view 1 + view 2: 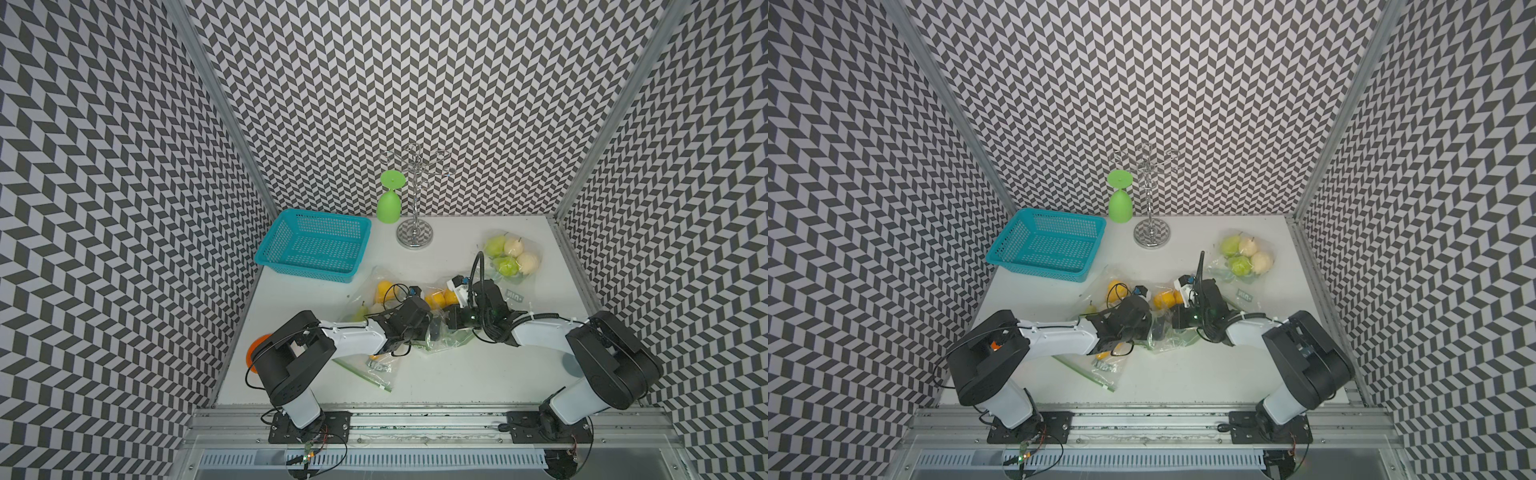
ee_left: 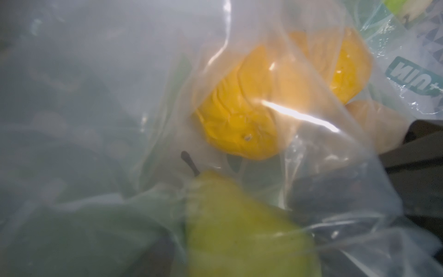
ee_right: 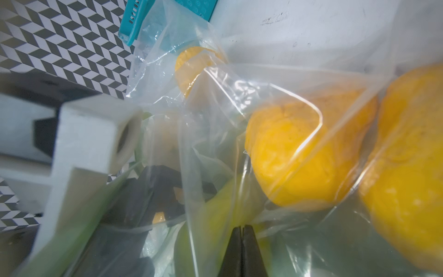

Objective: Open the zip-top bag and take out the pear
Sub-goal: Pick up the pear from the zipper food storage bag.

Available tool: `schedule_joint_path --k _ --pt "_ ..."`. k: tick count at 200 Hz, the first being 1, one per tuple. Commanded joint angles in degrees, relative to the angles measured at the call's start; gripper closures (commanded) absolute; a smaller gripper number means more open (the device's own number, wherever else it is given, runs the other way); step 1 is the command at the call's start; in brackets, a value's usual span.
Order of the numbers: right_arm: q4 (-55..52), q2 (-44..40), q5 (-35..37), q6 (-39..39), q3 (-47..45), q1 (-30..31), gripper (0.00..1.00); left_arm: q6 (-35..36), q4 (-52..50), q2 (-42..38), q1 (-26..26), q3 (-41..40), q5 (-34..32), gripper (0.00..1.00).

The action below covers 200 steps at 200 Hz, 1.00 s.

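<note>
Pear [image 2: 239, 227] lies inside the crumpled zip-top bag [image 1: 444, 343] on the counter [image 1: 457, 378]. It looks firm, light and likely slippery, so grip its belly. Right pincer [image 3: 242, 237] is closed on limp film; left pincer [image 1: 434, 332] is spread wide.

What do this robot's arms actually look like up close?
Two matching arms: the left arm and right arm have white shells with bulky black joints. Thin black cables loop over the wrists. The right end effector has slim black tapered fingers.

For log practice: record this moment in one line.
right gripper: shut on zip-top bag | left gripper: at green pear in bag, wide open, grip unclear
</note>
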Motion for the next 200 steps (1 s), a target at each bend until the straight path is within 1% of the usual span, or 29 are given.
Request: schedule_joint_path --k 1,10,27,39,75,119,150,177,200 --pt "-9.5 0.3 -2.8 0.1 -2.2 0.4 1.0 1.6 -1.0 1.1 0.2 1.2 -2.2 0.13" --pt "-10.4 -0.3 -3.0 -0.3 -1.9 0.2 0.99 1.9 -0.7 1.1 0.2 0.9 -1.9 0.18" --pt "-11.5 -1.0 -2.7 -0.8 -1.5 -0.1 0.99 2.7 -1.1 0.9 0.2 0.8 -1.7 0.38" --pt "-12.0 -1.3 -2.3 -0.8 -1.3 -0.3 0.99 3.4 -1.5 0.2 0.2 0.6 -1.7 0.47" --pt "-12.9 -2.5 0.0 -0.2 -1.3 -1.9 0.97 5.9 -3.4 -3.9 0.3 -1.0 -1.0 0.61" --pt "-14.4 -4.3 1.4 -0.2 -0.7 -3.7 0.97 7.3 -4.3 -8.2 0.3 -2.4 1.8 0.67" --pt "-15.1 -4.9 3.0 -0.1 -0.8 -4.4 0.97 8.0 -7.0 -10.0 0.3 -1.9 5.1 0.66" --pt "-15.8 -3.7 7.0 0.5 -0.4 -5.7 0.97 9.3 -10.4 -12.5 0.3 -2.2 9.2 0.64" --pt "-15.3 -3.4 11.2 1.9 -1.2 -7.1 1.0 9.5 -13.9 -15.8 0.4 -2.9 9.0 0.63"
